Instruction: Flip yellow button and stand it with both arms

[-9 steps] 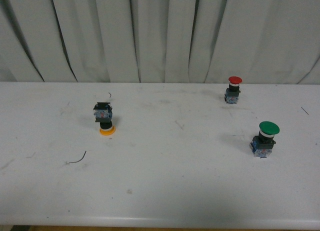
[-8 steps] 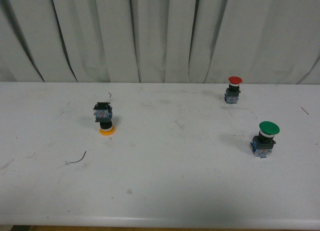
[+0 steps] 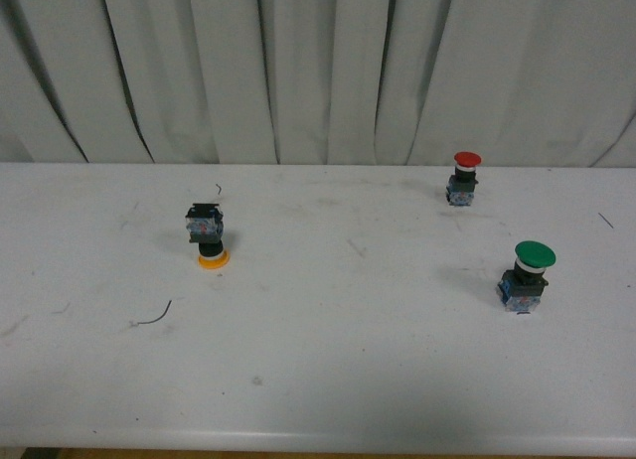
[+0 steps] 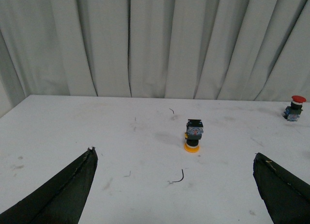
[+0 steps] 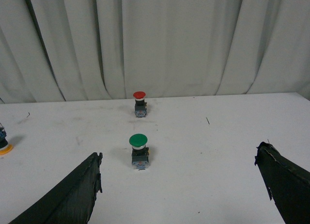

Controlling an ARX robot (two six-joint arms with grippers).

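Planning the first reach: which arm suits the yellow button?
Left, probably: the yellow button sits cap-down left of centre, straight ahead of the open left end effector; the right wrist view barely catches it.

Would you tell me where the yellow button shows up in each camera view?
Front view: yellow button, cap down, left of centre.
Left wrist view: button near centre, just beyond the curled wire.
Right wrist view: button clipped by the frame edge.
Shared landmark: the red button.

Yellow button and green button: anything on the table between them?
Nothing: the front view shows bare table between the yellow button and green button, only faint scuffs.
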